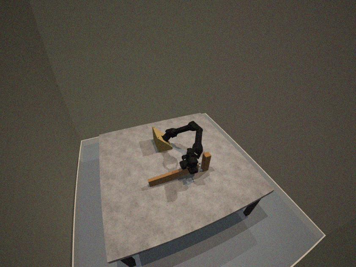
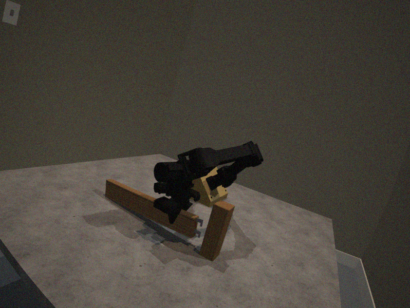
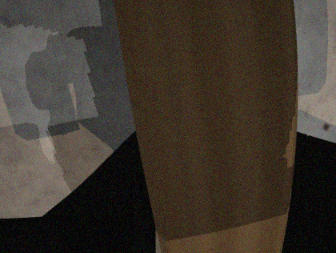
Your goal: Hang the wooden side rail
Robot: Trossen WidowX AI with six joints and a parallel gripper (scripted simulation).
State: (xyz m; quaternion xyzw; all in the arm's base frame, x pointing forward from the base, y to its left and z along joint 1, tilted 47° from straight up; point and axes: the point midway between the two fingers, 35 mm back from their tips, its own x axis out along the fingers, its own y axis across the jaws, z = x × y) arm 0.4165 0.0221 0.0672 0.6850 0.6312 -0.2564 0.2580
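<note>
The wooden side rail (image 1: 165, 178) (image 2: 129, 198) (image 3: 212, 120) slants slightly up from its far end, which appears to touch the table; its hook end is raised. My gripper (image 1: 193, 169) (image 2: 180, 213) (image 3: 188, 134) is shut on the rail near the hook end, one finger on each side. In the exterior view, an upper steel hook (image 2: 200, 221) and a lower steel hook (image 2: 197, 233) stick out toward the headboard post (image 1: 205, 162) (image 2: 216, 230). The post stands upright, with a small gap between it and the hooks. Its slot and pins are hidden.
A yellow wedge-shaped block (image 1: 159, 143) (image 2: 202, 192) stands on the table (image 1: 138, 215) (image 2: 288, 281), behind the rail, at the arm's base. The arm arches from there above the table to the rail. The table's edges drop off to a lower floor.
</note>
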